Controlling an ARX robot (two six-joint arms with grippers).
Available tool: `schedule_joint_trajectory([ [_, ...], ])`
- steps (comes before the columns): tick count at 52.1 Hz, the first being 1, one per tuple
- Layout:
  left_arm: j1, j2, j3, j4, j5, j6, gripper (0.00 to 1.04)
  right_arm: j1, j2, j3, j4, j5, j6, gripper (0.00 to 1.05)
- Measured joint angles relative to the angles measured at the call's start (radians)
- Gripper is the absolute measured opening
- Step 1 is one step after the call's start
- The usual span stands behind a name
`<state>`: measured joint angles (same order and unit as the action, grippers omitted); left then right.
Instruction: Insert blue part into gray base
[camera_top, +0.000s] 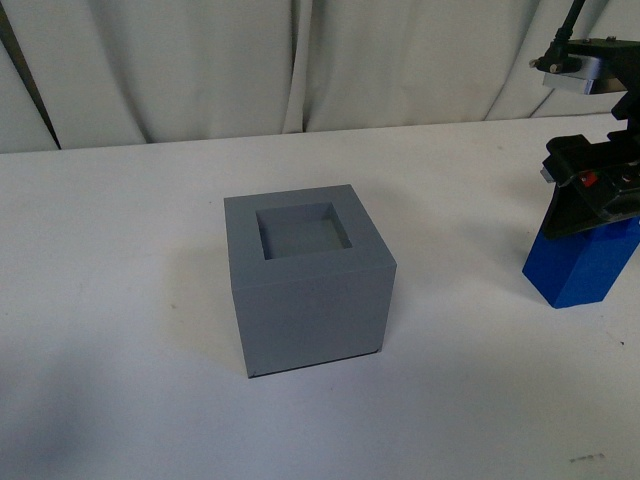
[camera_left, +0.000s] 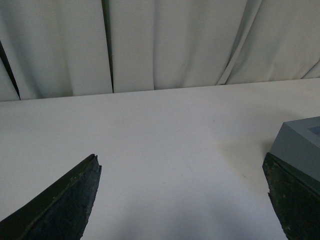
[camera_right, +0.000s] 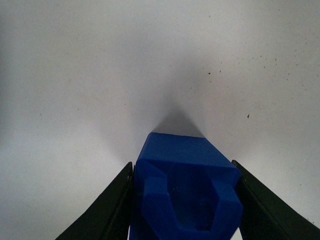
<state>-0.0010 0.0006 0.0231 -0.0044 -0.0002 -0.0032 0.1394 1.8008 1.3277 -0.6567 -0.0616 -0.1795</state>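
1. In the front view only the lower body of the blue part (camera_top: 588, 268) shows. Its top is hidden behind the right gripper (camera_top: 588, 200), and its side at 3 o'clock is cut off by the picture's edge.
2. The right gripper also runs off the edge at 3 o'clock, and its fingertips cannot be made out there.
3. In the right wrist view the picture's edge cuts off the blue part's near end and both fingers (camera_right: 107, 210).
4. In the left wrist view only a corner of the gray base (camera_left: 300, 145) shows. The rest is out of frame or behind a finger (camera_left: 295, 200) of the left gripper (camera_left: 182, 200).
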Motion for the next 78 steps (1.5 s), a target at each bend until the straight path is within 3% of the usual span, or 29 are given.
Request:
schedule_joint_trajectory([
  [21,0.0,0.0,0.0,0.0,0.0,0.0,0.99,0.013,-0.059,0.05,-0.068,-0.092,-0.108,0.48],
  [33,0.0,0.0,0.0,0.0,0.0,0.0,0.99,0.036,-0.089,0.089,-0.127,-0.204,-0.267,0.48],
  [40,0.0,0.0,0.0,0.0,0.0,0.0,0.99,0.063,-0.09,0.157,-0.218,-0.329,-0.382,0.48],
  [58,0.0,0.0,0.0,0.0,0.0,0.0,0.99,0.124,-0.011,0.38,-0.432,-0.443,-0.678,0.48],
  [71,0.0,0.0,0.0,0.0,0.0,0.0,0.99,0.197,0.111,0.597,-0.604,-0.444,-0.885,0.48],
  [78,0.0,0.0,0.0,0.0,0.0,0.0,0.99,0.237,0.119,0.618,-0.615,-0.439,-0.942,0.48],
])
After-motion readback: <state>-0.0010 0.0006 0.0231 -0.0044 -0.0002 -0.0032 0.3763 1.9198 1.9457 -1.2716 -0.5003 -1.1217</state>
